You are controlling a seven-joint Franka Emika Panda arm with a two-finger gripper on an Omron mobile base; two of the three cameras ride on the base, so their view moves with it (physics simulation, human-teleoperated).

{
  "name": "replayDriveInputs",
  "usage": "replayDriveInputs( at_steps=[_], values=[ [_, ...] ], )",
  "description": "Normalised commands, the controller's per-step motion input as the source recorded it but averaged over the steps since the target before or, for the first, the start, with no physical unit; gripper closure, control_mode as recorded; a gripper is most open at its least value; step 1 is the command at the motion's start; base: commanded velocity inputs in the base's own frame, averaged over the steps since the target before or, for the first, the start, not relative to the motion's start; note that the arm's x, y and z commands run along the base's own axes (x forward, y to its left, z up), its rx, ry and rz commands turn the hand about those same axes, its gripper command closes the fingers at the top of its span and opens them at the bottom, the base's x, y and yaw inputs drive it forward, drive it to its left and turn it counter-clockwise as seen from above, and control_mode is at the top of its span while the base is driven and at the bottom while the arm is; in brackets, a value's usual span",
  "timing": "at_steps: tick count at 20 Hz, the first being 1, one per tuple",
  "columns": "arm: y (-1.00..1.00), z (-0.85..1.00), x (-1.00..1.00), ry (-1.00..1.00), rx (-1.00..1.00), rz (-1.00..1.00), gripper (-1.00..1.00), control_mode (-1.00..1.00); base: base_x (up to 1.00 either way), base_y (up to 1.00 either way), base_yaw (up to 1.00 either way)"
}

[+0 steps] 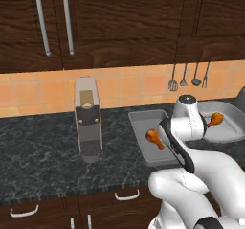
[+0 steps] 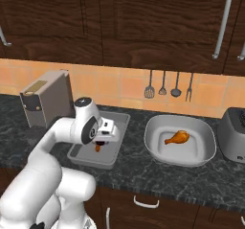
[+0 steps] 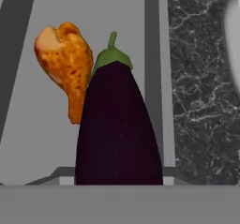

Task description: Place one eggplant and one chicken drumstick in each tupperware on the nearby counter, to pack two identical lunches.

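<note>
Right, claw (image 2: 99,144) clamped on eggplant (image 3: 117,129), hanging over grey tray (image 3: 37,138) w/ drumstick (image 3: 65,68) just below and beside. I'd lower it straight, let go low, clear of rim.

No text, label, brand, number or sign can be read on anything in these views.

A grey coffee machine (image 1: 88,120) stands by the tiled backsplash (image 1: 43,91), left of the hanging utensils (image 2: 170,86) and a toaster (image 2: 233,134).
</note>
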Motion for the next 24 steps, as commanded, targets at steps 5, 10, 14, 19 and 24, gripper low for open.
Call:
replayDriveInputs(
  at_steps=[5,10,14,19,24],
  values=[
    [-0.05,-0.33,0.53,0.08,0.0,0.0,1.0,-1.0,0.0,0.0,0.0],
    [-0.12,-0.44,0.51,0.02,0.0,0.01,1.0,-1.0,0.0,0.0,0.0],
    [-0.09,-0.31,0.42,0.0,0.0,0.02,-1.0,-1.0,0.0,0.0,0.0],
    [0.0,0.0,0.01,-0.05,0.0,0.06,-1.0,-1.0,0.0,0.0,0.0],
    [0.0,0.0,-0.04,-0.07,0.0,0.08,-1.0,-1.0,0.0,0.0,0.0]
  ],
)
